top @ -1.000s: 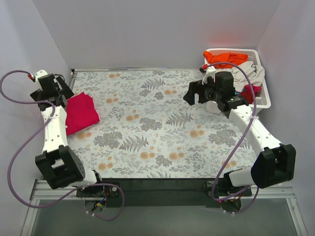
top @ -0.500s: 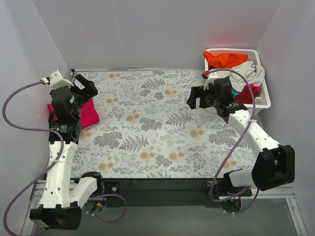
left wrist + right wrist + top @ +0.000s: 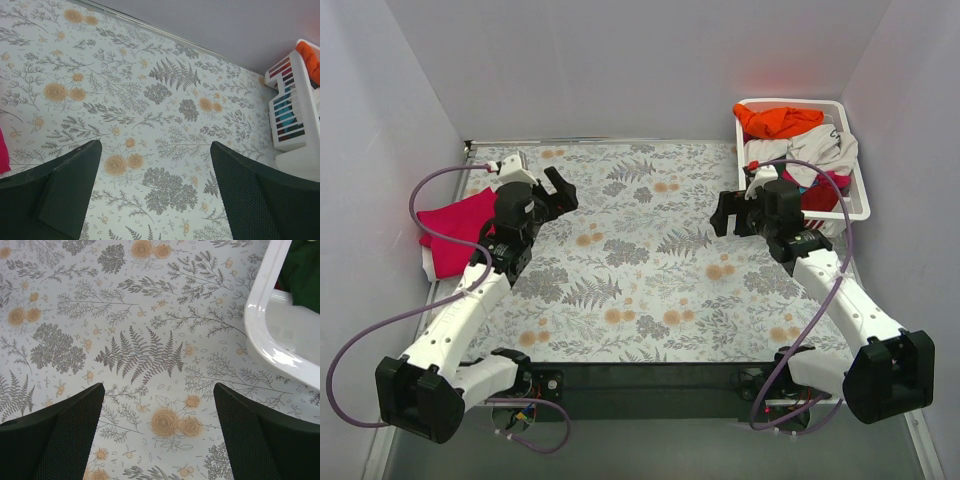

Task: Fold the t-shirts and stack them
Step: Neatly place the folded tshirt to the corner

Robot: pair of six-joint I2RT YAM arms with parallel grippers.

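Left gripper [image 3: 155, 150]: fingers spread wide, gripping nothing, above the table's [image 3: 640, 260] left half.
Right gripper [image 3: 157, 387]: fingers wide apart, empty, beside the basket's [image 3: 861, 205] near-left corner.
Hard to see: basket's lower layers; teal shows through its slots.
Basket: far-right table corner; orange t-shirt [image 3: 780, 121] on top, white t-shirt [image 3: 827, 146] over the rim.
Crimson t-shirt [image 3: 455, 225]: flat at the left edge, partly behind the left arm [image 3: 460, 320].

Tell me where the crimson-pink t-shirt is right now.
In the top view, the crimson-pink t-shirt lies at the left edge of the table, just left of the left pincer and opposite the white basket.
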